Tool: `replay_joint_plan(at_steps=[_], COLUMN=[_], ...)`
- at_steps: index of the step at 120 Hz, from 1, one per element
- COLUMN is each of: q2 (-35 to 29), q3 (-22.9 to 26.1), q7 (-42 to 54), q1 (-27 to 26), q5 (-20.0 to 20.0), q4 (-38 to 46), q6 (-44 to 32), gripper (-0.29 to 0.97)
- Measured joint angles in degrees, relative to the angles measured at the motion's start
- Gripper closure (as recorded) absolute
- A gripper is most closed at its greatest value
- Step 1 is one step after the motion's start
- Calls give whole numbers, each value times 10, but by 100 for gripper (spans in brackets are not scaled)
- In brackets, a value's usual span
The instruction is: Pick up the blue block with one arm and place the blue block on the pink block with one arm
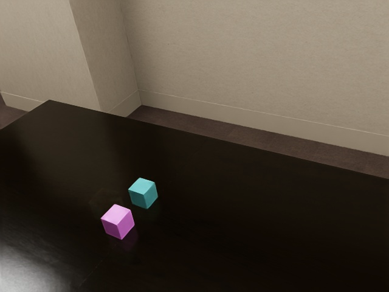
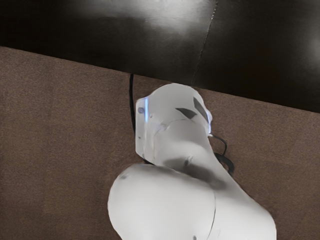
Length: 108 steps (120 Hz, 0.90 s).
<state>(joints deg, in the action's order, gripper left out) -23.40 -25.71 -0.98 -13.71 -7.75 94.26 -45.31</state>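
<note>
In the exterior view, the blue block [image 1: 143,193] sits flat on the dark table [image 1: 273,219], on none of its neighbours. The pink block [image 1: 117,221] rests just beside it, nearer the camera and toward the exterior view's left, with a narrow gap between the two. Beyond the table run a brown floor [image 1: 255,131] and a pale wall [image 1: 255,55].

In the wrist view, the camera looks at the arm's own white links [image 2: 175,150], a black cable [image 2: 131,90] beside them, the brown floor under them and the table's dark edge beyond. Whether the gripper is open or closed cannot be told, nor how the blue block lies relative to it.
</note>
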Motion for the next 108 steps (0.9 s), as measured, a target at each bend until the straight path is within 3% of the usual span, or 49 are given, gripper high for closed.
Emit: replay_joint_plan(at_steps=[17, 41, 45, 53, 61, 69, 77, 108], q2=[73, 154, 160, 163, 164, 167, 211, 357], q3=[-17, -8, 18, 136, 182, 191, 191, 187], q7=[-19, -44, -45, -46, -48, -53, -57, -69], q1=[-76, -119, -86, 42, 85, 96, 105, 106], q5=[-16, -22, -22, -20, -16, 0, 13, 24], q4=[7, -8, -8, -5, 7, 77, 135, 191], q6=[-206, -373, -391, -420, -442, -486, -551, -774], gripper=[1, 2, 2, 2, 2, 2, 2, 2])
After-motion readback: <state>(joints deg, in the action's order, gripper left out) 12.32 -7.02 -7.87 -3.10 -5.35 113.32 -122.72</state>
